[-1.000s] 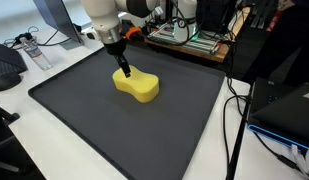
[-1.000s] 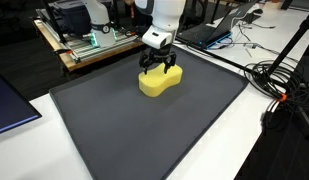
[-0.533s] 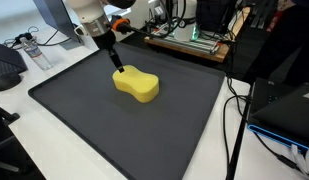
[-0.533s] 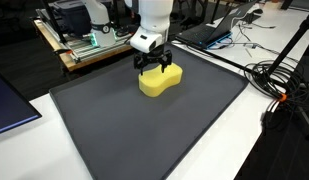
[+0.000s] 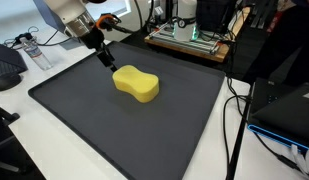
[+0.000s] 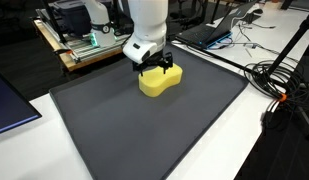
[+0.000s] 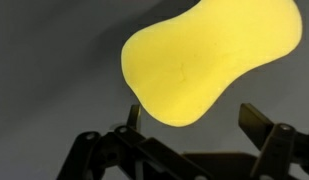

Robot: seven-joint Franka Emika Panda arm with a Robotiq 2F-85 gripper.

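Yellow sponge (image 5: pixel 135 84) noted on dark grey mat (image 5: pixel 114 135), which fills most of both exterior views. Sponge: peanut-shaped, lying flat, just above frame centre. My gripper (image 5: pixel 104 60) hangs at its upper left, not touching; fingers spread wide, holding nothing. Wrist view: sponge upper right, fingers (image 7: pixel 89 150) along bottom edge.

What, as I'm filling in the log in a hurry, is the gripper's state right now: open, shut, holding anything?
Gripper: open, holding nothing; the yellow sponge lies ungripped beside it.
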